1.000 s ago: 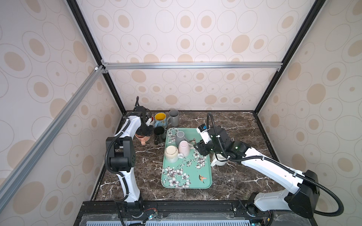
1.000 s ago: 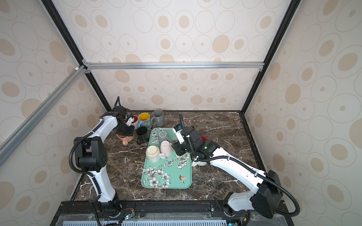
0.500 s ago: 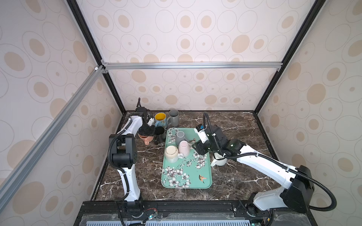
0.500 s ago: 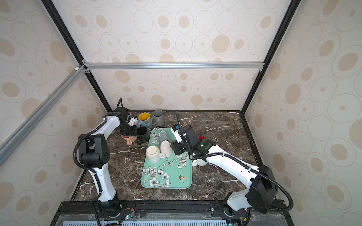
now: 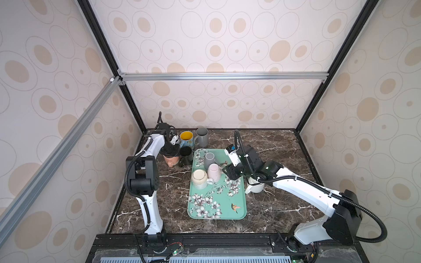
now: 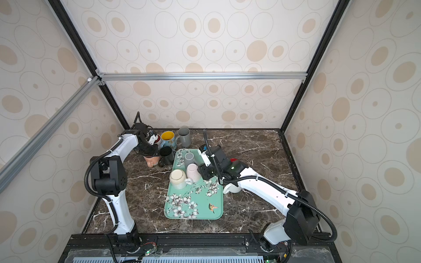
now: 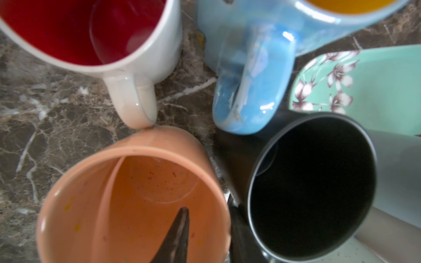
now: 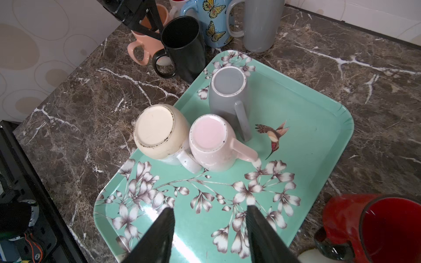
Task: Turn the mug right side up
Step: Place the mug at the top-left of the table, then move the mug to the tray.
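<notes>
Top view: the left arm [image 5: 152, 145] is stretched rearward, the left gripper [image 5: 169, 151] held over the peach mug [image 5: 171, 160], stood upright on the tabletop [image 5: 273, 148]. Left wrist view: its rim is straddled by parted fingers [image 7: 180, 227]. Right wrist view: the right gripper [image 8: 209, 209] is held spread above the tray [image 8: 307, 127].

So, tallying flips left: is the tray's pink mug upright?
Upside down: the pink mug shows its flat base on top, rim down on the tray.

The left arm [image 5: 151, 209] and right arm [image 5: 303, 189] wore white shells with bulky black joint housings. Black corrugated cables [image 5: 384, 230] looped beside them. A green light [image 5: 266, 168] glowed on the right arm. The right tool [image 8: 210, 207] had black, ribbed, tapering fingers [image 8: 159, 234].
</notes>
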